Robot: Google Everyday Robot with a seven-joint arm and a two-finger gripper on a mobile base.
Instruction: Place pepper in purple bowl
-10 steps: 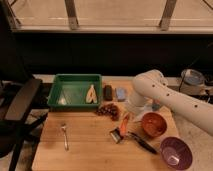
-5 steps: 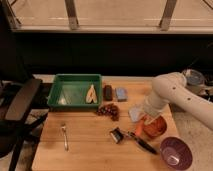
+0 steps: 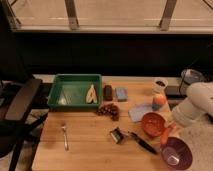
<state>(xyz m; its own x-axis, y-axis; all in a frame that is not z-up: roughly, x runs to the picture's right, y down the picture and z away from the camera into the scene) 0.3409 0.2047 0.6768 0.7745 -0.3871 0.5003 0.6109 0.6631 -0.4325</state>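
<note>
The pepper [image 3: 164,134] is slim and orange-red. It hangs tilted between the orange bowl [image 3: 152,123] and the purple bowl [image 3: 176,152], just above the purple bowl's upper-left rim. My gripper [image 3: 170,128] sits at the end of the white arm [image 3: 196,105] that comes in from the right, and it is shut on the pepper's upper end. The glossy purple bowl stands at the table's front right corner with nothing in it.
A round orange fruit [image 3: 159,99] sits on a small teal holder. Grapes [image 3: 108,110], a black-handled tool [image 3: 133,139] and a fork [image 3: 64,136] lie on the wooden table. A green tray [image 3: 70,90] holds a banana [image 3: 91,94]. A chair [image 3: 20,105] stands at left.
The arm has swung right and toward the front, carrying the pepper from the table's middle, past the orange bowl, to the purple bowl's rim.
</note>
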